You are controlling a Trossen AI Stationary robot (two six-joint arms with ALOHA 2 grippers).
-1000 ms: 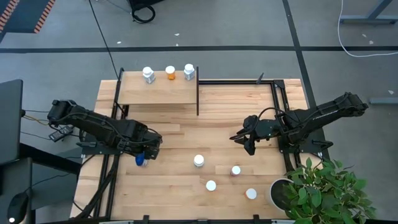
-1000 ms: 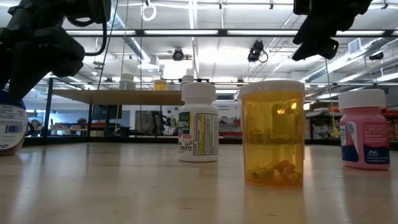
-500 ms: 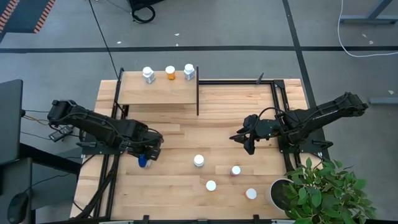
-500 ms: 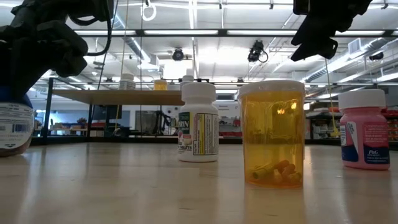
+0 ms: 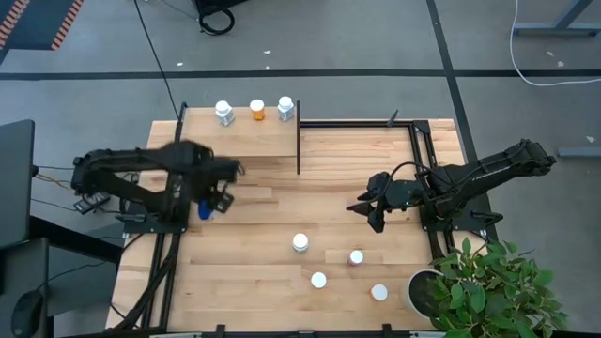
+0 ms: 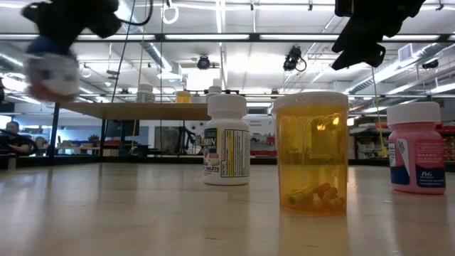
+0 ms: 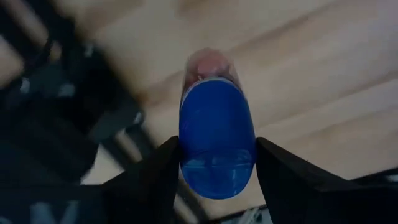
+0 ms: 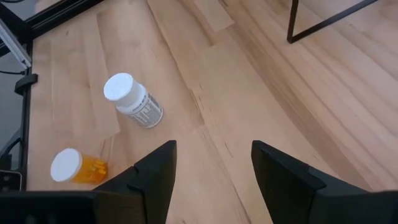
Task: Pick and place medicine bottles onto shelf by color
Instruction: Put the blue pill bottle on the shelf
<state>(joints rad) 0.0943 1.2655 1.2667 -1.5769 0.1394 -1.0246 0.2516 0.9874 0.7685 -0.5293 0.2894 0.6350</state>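
My left gripper [image 5: 208,194] is shut on a blue-capped bottle [image 7: 216,134] with a white label, raised above the table's left part near the shelf [image 5: 239,141]; it shows blurred in the low view [image 6: 50,71]. Three bottles [image 5: 255,110] stand on the shelf's far edge. Several white-capped bottles stand on the table: a white one [image 5: 300,243], a pinkish one [image 5: 356,257], two more [image 5: 318,280] [image 5: 378,292]. My right gripper [image 5: 368,214] is open and empty above the table's right middle. My left gripper pinches the blue cap's sides [image 7: 186,155] between its two fingers [image 7: 155,180], one finger on each side. The bottle's body [image 6: 48,75] hangs below the fingers, lifted clear of the table.
The shelf's black frame post [image 5: 299,148] stands at its right end. Black frame rails [image 5: 423,178] run along the table's sides. A potted plant [image 5: 488,286] stands at the near right corner. In the right wrist view a white bottle [image 8: 132,101] and an orange one [image 8: 78,167] show.
My left gripper has risen quickly and gone toward the table's far edge and the shelf, carrying the blue-capped bottle, which has come off the table and now hangs clear. My right arm has kept still.
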